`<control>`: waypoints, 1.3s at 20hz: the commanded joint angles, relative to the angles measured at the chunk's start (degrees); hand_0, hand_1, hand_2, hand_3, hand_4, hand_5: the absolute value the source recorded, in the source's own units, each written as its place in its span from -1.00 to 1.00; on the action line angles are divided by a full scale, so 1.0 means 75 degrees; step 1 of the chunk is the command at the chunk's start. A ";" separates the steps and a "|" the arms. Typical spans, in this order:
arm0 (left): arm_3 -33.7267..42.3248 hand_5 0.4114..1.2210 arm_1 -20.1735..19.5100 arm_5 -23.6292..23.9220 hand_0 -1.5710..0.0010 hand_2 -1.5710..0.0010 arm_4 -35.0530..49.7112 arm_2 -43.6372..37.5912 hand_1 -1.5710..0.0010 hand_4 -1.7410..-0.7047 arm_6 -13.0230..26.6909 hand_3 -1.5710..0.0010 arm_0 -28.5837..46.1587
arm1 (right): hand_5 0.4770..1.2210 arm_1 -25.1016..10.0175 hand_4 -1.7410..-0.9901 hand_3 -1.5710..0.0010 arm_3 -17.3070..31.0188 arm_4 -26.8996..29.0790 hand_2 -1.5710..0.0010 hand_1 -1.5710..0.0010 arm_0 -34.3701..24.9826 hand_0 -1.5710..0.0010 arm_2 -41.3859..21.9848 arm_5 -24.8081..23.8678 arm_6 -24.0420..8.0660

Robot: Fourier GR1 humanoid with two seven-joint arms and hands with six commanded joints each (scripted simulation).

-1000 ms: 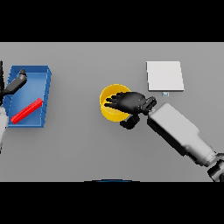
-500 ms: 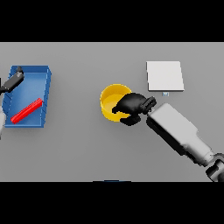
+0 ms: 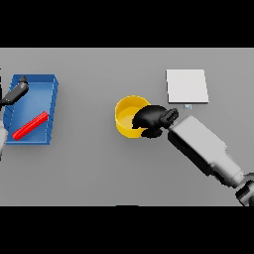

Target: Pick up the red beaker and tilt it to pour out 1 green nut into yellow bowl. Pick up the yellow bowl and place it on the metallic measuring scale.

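Bowl (image 3: 130,117), yellow, round, upright with its mouth facing up, standing on the grey table (image 3: 99,168). The right hand (image 3: 151,120) closes over the bowl's right rim, fingers curled round it. Right of the bowl and farther back lies the metallic scale (image 3: 186,86), a pale square plate, apart from it. Well left of the bowl, a blue tray (image 3: 51,106) holds a red beaker (image 3: 30,126) lying diagonally, upper end toward the right. The left hand (image 3: 18,91) hovers over the tray's far-left corner; its fingers cannot be told.
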State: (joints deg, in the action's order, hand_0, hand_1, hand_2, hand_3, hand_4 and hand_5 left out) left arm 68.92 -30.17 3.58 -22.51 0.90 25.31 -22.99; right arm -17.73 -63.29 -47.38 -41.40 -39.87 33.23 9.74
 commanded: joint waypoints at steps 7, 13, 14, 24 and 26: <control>0.0044 -0.31 0.0015 -0.0021 1.00 1.00 0.0028 0.0012 1.00 0.94 -0.0082 1.00 0.0021 | 0.99 -0.0325 -0.98 -0.64 -0.0632 0.0183 -0.76 -0.98 -0.0169 -0.98 0.0302 0.0329 -0.0335; -0.0048 -0.29 -0.0051 0.0002 1.00 1.00 -0.0007 -0.0022 1.00 0.94 -0.0105 1.00 -0.0063 | 1.00 -0.0763 -1.00 -0.60 -0.1350 0.0339 -0.83 -0.99 -0.0207 -0.99 0.0772 0.0484 -0.0699; -0.0036 -0.29 -0.0066 -0.0043 1.00 1.00 0.0013 -0.0024 1.00 0.94 -0.0101 1.00 -0.0077 | 1.00 -0.0792 -1.00 -0.61 -0.1284 0.0335 -0.83 -1.00 -0.0256 -1.00 0.0844 0.0420 -0.0696; 0.0158 -0.27 -0.0110 -0.0020 1.00 1.00 0.0008 -0.0073 1.00 0.93 0.0069 1.00 0.0025 | 1.00 -0.1391 -1.00 -0.54 0.0047 0.0270 -0.96 -1.00 -0.0779 -1.00 0.1780 -0.0469 -0.0443; 0.0185 -0.28 -0.0136 -0.0109 1.00 1.00 0.0061 -0.0087 1.00 0.93 0.0078 1.00 0.0048 | 1.00 -0.1597 -1.00 -0.52 0.0483 0.0231 -0.94 -1.00 -0.0832 -1.00 0.1956 -0.0712 -0.0200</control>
State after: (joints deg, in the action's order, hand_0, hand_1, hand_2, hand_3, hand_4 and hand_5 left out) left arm 70.31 -31.19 2.76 -22.06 0.24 25.88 -22.60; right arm -29.78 -59.63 -45.71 -47.62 -25.19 27.92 8.03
